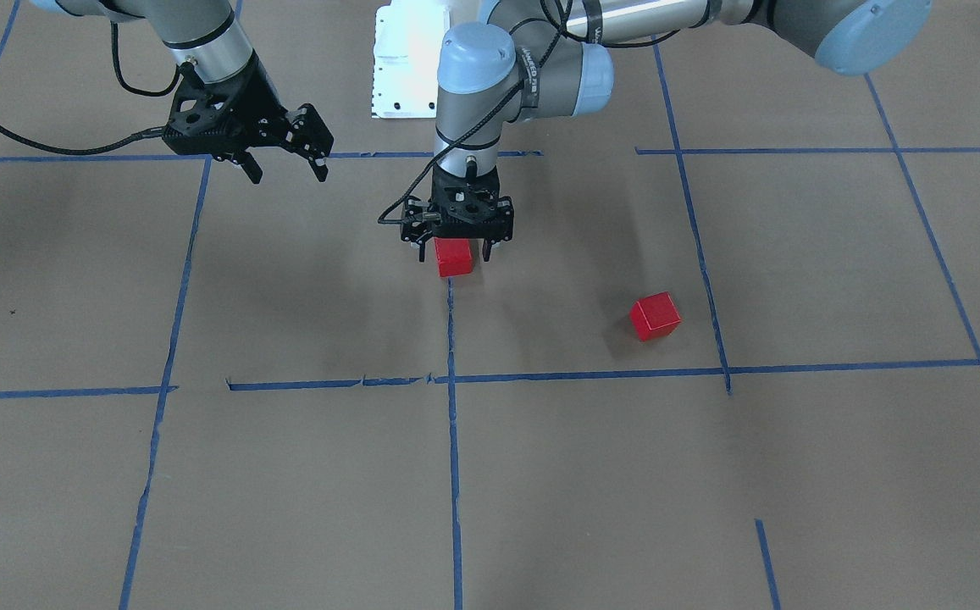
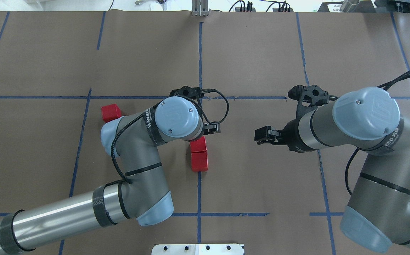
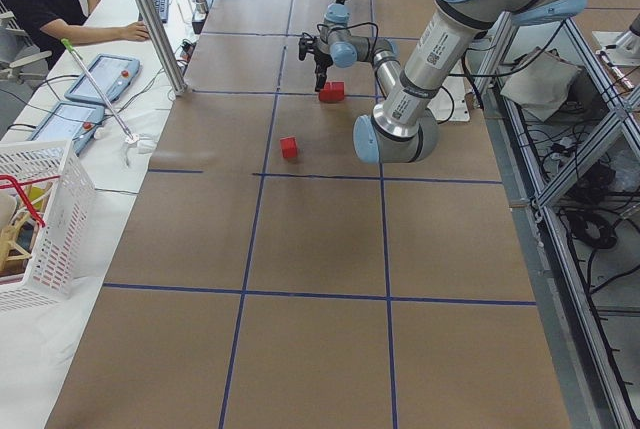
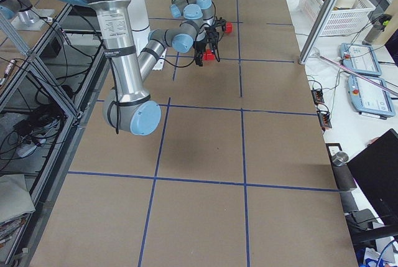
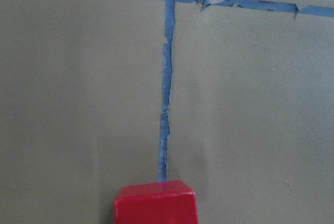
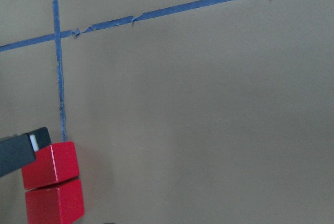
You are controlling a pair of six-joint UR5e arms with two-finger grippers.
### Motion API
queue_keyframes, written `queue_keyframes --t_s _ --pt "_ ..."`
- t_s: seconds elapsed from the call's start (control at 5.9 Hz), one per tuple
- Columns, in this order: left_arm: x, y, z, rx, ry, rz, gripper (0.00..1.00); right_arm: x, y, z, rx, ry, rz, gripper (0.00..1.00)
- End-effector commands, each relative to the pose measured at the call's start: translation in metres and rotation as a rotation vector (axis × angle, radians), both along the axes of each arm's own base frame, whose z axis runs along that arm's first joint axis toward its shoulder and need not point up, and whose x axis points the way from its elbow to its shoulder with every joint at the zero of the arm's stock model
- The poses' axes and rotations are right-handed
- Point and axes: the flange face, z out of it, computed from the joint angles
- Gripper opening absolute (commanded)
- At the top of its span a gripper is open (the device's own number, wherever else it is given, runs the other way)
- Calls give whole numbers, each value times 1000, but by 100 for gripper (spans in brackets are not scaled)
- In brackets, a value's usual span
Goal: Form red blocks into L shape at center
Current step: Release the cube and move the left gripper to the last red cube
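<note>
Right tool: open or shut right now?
Open: in the front view the right tool has its fingers spread apart, nothing between them.

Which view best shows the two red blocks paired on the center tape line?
Right wrist-mounted: both red blocks show clearly, side by side. Overhead has the left arm overlapping one; front-facing and left wrist show only one; the side views make them tiny.

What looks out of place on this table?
One red block sits alone, turned askew, apart from the touching pair at the centre. The blue tape nearby is torn and wrinkled.
</note>
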Motion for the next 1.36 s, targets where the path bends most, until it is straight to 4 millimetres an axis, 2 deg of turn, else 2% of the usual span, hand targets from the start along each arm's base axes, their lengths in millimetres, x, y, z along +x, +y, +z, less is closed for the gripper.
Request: queue_keyframes --t_s 0.0,0.17,0.34,0.51,0.68,0.85,1.19 --pt "-48 -39 35 -39 -14 -53 100 2 1 -2 2 -4 1 100" --pt "-80 -64 47 -53 -15 -113 100 2 1 -2 2 -4 1 100" --pt "-109 -79 70 -106 -14 -188 100 2 1 -2 2 -5 4 100" --pt "-132 -87 91 -136 -22 -224 100 2 1 -2 3 -4 7 100" --pt "-164 -93 118 -194 -10 -243 100 2 1 -3 2 -6 8 100" --pt "-170 -89 145 -223 -39 -241 100 2 1 -4 5 -6 9 100" --pt "-172 -85 165 -236 -67 -236 100 1 1 -3 2 -5 10 100"
